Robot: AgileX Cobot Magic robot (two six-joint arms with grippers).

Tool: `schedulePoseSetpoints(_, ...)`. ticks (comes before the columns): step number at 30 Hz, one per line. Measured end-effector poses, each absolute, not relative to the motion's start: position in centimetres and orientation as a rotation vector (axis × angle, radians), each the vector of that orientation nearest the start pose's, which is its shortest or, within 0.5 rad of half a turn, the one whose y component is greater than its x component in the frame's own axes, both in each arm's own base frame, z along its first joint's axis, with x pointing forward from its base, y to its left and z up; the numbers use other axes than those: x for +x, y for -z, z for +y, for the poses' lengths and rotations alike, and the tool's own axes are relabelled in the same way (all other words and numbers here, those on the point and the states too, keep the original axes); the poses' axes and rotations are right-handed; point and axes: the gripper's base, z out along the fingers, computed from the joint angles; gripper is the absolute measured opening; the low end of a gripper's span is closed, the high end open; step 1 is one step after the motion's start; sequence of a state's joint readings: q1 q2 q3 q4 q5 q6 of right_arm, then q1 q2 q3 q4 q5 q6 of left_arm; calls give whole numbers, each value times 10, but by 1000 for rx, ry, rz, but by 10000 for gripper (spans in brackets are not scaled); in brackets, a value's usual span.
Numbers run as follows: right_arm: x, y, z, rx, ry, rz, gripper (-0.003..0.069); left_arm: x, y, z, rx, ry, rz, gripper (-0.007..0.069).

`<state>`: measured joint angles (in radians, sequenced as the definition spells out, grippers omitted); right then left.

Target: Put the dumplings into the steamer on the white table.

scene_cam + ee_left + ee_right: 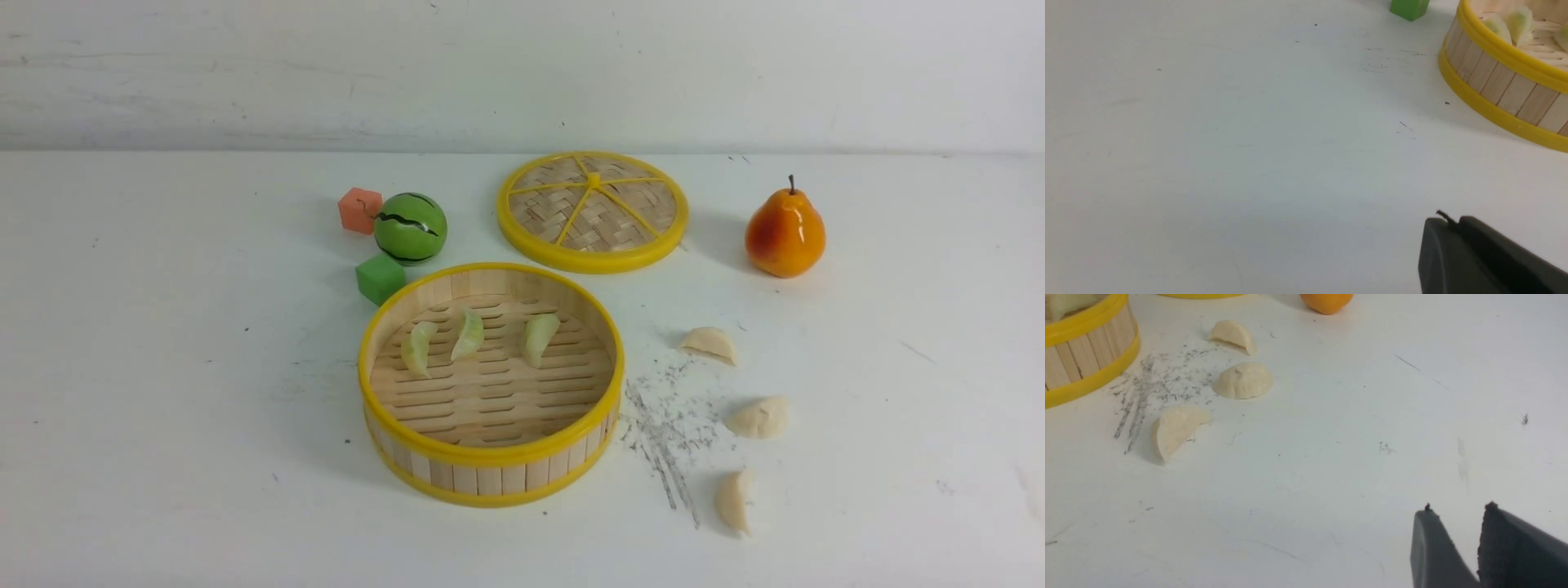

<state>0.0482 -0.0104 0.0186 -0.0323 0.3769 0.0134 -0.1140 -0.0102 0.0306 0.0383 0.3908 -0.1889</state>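
The steamer (490, 453) stands mid-table on the white table (163, 408). Three yellow-green dumplings (468, 335) lie on its slat floor towards the back. Three cream-white dumplings lie on the table to its right: a far one (709, 343), a middle one (759, 417) and a near one (734, 500). Neither gripper shows in the front view. My left gripper (1449, 222) is shut and empty over bare table, short of the steamer (1494, 77). My right gripper (1457, 510) is slightly open and empty, well short of the cream dumplings (1244, 380).
The flat woven lid (592, 211) lies behind the steamer. A green watermelon ball (410, 228), an orange-red cube (360, 210) and a green cube (380, 278) sit at the steamer's back left. An orange pear (784, 233) stands at the back right. Grey scratch marks (665, 433) lie beside the cream dumplings.
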Motion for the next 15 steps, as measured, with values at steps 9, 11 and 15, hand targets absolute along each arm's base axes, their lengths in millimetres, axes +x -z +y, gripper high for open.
schedulePoseSetpoints(9, 52, -174, 1, -52, -11, 1868, 199, 52, -168, -5, -47, 168, 1897, 28)
schedulePoseSetpoints(11, 52, -174, 1, -52, -11, 1868, 200, 52, -168, -5, -47, 168, 1897, 28)
schedulePoseSetpoints(15, 52, -174, 1, -52, -11, 1868, 204, 52, -168, -5, -47, 168, 1897, 28)
